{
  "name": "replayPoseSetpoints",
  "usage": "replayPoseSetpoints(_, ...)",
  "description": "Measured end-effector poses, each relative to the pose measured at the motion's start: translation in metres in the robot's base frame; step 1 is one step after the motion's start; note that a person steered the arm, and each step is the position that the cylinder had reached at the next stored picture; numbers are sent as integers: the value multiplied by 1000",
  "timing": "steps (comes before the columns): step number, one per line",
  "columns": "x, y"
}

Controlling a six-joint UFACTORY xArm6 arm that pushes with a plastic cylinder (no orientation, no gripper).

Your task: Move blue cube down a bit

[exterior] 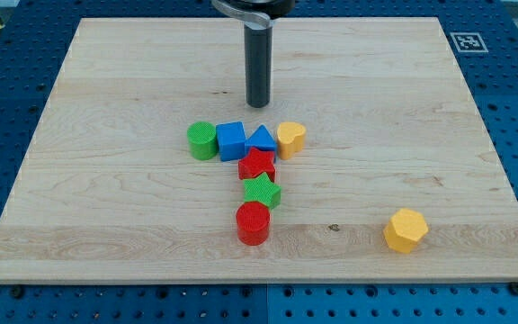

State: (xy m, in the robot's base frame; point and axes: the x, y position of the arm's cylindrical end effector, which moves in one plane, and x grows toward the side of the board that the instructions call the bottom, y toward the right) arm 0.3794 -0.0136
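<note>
The blue cube (231, 140) sits near the board's middle, in a row between a green cylinder (202, 140) on its left and a blue triangle (261, 139) on its right. A yellow heart-shaped block (291, 139) ends the row on the right. My tip (257, 103) rests on the board just above the row, up and to the right of the blue cube, above the blue triangle, with a small gap to both.
Below the blue triangle a red star (257, 166), a green star (262, 192) and a red cylinder (253, 222) form a column running down. A yellow hexagon (406, 229) lies alone at the lower right. The wooden board (106, 198) lies on a blue perforated table.
</note>
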Motion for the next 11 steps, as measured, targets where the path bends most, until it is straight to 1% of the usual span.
replayPoseSetpoints(1, 8, -13)
replayPoseSetpoints(2, 27, -21)
replayPoseSetpoints(4, 50, -21)
replayPoseSetpoints(7, 52, -21)
replayPoseSetpoints(8, 59, -21)
replayPoseSetpoints(10, 89, -19)
replayPoseSetpoints(11, 90, -9)
